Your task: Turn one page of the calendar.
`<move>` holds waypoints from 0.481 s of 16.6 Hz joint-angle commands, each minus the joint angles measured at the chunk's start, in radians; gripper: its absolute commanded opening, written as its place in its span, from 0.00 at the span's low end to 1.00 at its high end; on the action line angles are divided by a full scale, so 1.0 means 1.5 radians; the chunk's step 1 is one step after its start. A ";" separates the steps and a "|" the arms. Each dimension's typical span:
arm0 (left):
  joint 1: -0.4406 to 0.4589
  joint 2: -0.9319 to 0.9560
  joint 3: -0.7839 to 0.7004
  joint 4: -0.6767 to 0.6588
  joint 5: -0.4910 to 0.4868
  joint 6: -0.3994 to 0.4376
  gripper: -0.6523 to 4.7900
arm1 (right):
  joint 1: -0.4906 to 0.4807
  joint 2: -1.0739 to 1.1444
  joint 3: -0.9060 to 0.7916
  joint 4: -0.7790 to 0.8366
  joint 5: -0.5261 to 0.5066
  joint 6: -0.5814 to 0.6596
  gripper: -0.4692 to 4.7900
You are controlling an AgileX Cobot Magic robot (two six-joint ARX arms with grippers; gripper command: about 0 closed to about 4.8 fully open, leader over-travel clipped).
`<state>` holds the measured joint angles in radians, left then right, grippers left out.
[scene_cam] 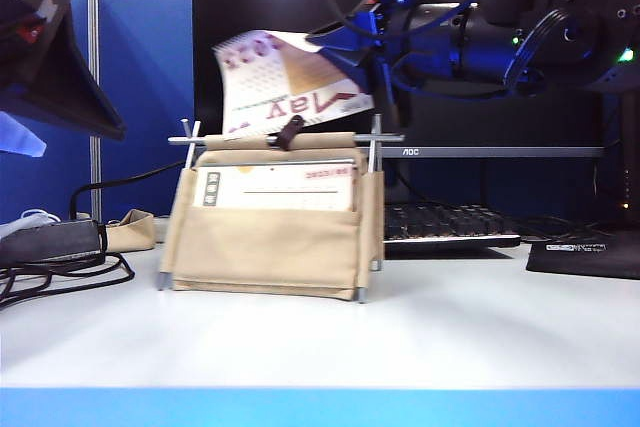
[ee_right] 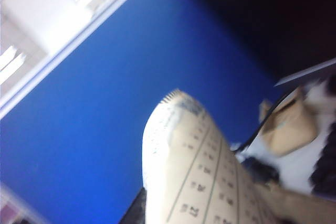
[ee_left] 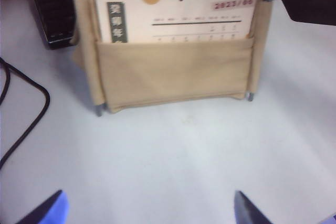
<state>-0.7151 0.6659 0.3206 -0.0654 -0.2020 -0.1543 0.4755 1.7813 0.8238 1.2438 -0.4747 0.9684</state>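
The calendar (scene_cam: 270, 237) is a beige fabric pouch on thin silver rods, standing mid-table. The page (scene_cam: 290, 77), a white card, is lifted and curled over above the top rod, its back with a large "May" facing the exterior camera. My right gripper (scene_cam: 345, 42) is shut on the page's upper right end. In the right wrist view the page (ee_right: 194, 171) bends away from the right gripper (ee_right: 152, 216). Another white card (ee_left: 178, 19), marked 2023/06, stays in the calendar (ee_left: 173, 72). My left gripper (ee_left: 149, 213) hangs open in front of the pouch, above bare table.
A black keyboard (scene_cam: 450, 222) and a dark monitor (scene_cam: 500, 47) stand behind the calendar. Black cables (scene_cam: 60, 267) and a small beige pouch (scene_cam: 130, 232) lie at the left. A black mat (scene_cam: 590, 252) lies at the right.
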 commanded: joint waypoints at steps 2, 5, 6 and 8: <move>-0.001 -0.001 0.002 0.007 0.001 -0.002 0.88 | 0.000 -0.003 0.001 0.000 0.042 0.019 0.08; -0.001 -0.001 0.002 0.007 0.006 -0.002 0.88 | 0.000 -0.003 0.001 -0.060 0.137 0.023 0.24; -0.001 -0.001 0.002 0.007 0.021 -0.002 0.88 | 0.000 -0.003 0.001 -0.079 0.161 0.022 0.32; -0.001 -0.001 0.002 0.006 0.039 -0.002 0.88 | -0.001 -0.003 0.001 -0.099 0.190 0.015 0.36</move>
<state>-0.7151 0.6659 0.3206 -0.0650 -0.1596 -0.1543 0.4728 1.7813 0.8238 1.1137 -0.2092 1.0027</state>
